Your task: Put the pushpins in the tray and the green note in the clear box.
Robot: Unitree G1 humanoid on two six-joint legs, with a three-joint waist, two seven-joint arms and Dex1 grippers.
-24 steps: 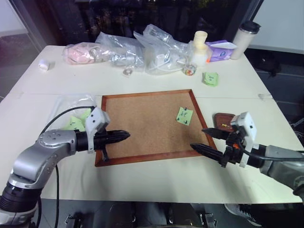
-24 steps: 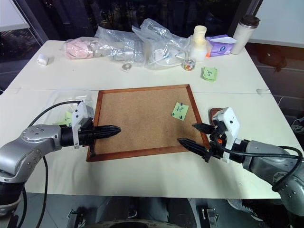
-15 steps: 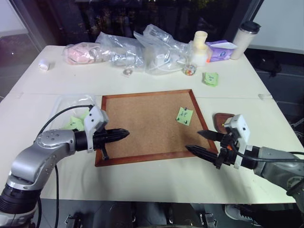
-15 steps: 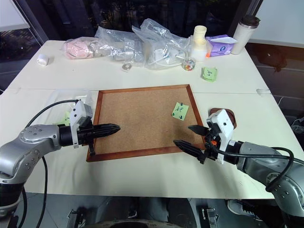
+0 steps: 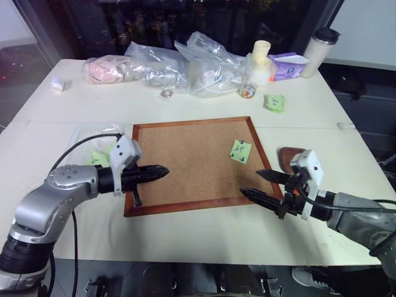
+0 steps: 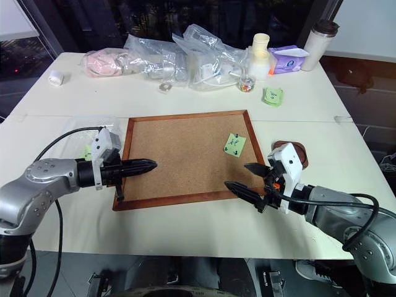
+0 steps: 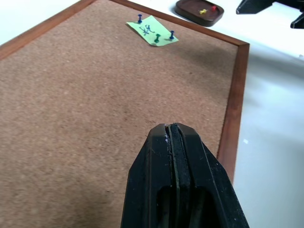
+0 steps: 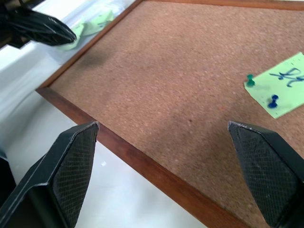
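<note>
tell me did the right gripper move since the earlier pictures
Yes. The right gripper, fingers open, has moved left and slightly down, off the tray toward the corkboard frame's near right corner.

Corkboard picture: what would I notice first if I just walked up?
Probably the big corkboard in the middle of the white table, with one green note pinned near its right edge by pushpins. Then the two black grippers over its near corners: the left gripper shut, the right gripper wide open. A heap of clear plastic bags sits along the far side.
</note>
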